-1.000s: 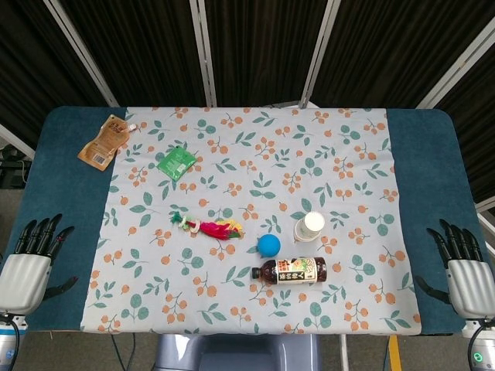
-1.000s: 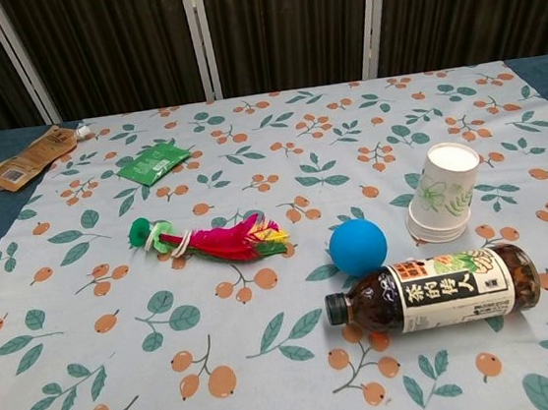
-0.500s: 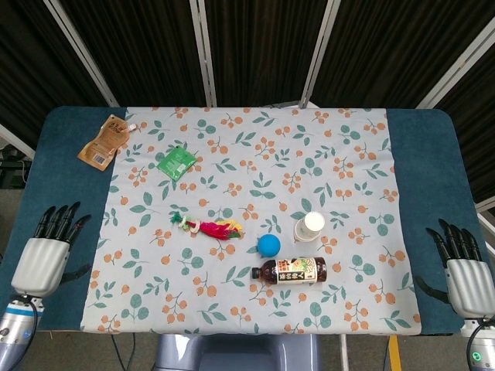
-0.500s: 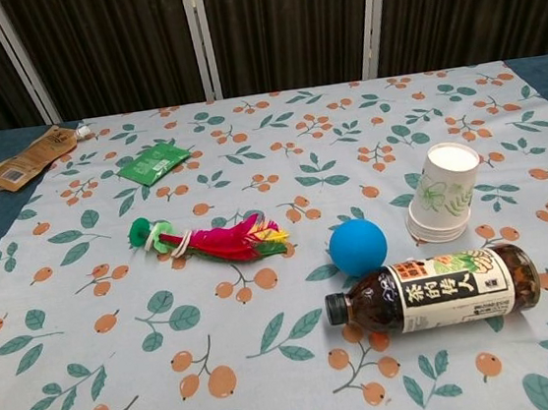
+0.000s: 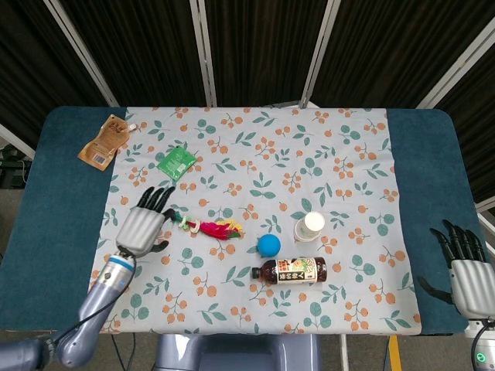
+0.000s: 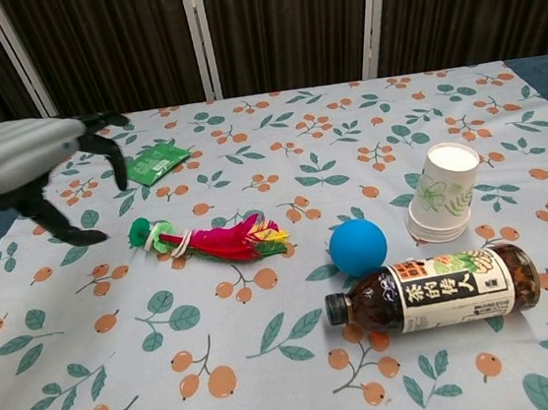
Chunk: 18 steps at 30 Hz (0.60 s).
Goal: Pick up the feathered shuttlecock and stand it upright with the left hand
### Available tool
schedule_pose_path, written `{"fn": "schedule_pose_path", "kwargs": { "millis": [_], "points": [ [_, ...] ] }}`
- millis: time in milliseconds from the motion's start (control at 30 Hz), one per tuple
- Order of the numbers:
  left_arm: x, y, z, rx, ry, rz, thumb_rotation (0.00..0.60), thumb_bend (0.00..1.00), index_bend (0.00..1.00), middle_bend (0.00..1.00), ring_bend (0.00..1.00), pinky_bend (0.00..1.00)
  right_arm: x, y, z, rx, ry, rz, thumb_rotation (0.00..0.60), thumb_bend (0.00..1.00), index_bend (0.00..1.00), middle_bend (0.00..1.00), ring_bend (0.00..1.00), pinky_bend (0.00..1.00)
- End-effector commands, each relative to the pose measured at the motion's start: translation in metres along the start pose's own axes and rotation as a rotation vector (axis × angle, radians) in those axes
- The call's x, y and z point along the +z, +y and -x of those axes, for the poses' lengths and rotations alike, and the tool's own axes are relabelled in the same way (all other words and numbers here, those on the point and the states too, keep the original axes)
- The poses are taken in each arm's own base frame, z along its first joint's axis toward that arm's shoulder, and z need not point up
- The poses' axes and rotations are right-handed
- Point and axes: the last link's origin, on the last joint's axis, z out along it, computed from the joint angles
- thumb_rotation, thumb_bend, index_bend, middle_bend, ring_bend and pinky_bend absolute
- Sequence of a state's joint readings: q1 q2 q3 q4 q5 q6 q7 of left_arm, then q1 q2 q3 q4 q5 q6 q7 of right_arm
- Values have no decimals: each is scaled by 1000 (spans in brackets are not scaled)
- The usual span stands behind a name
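One step is in hand, the reach: the left hand (image 5: 144, 226) hovers, fingers apart and empty, beside the lying shuttlecock (image 5: 207, 227) (base end nearest), and next must close on it.

Blue table (image 5: 433, 147) under a floral tablecloth (image 5: 309, 147).
Brown snack packet (image 5: 103, 141) at ten o'clock, mostly on bare blue.

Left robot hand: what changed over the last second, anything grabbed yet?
The left robot hand swung in from the table's left edge over the cloth, fingers spread, and is now just left of the shuttlecock; it now shows in the chest view too. Nothing has been grasped. The shuttlecock lies flat as before; the right robot hand, ball, cup and bottle are unmoved.
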<state>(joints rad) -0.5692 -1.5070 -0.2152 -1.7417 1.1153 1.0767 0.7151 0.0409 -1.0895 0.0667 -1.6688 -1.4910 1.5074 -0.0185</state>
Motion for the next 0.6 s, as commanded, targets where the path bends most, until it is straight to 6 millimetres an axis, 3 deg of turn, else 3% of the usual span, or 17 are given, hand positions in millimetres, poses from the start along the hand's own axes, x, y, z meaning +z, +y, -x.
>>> {"fn": "schedule_pose_path", "kwargs": {
  "millis": [33,600],
  "points": [
    [26,24,5,8,-11,19,600,261,478,0,0,0,0,1,0,2,-1,3,600,103,136,0,0,0],
    [83,101,27,-62,-91,-13,600,374,479,0,0,0,-3,5,-4,23,2,18,600,104,137,0,0,0]
  ]
}}
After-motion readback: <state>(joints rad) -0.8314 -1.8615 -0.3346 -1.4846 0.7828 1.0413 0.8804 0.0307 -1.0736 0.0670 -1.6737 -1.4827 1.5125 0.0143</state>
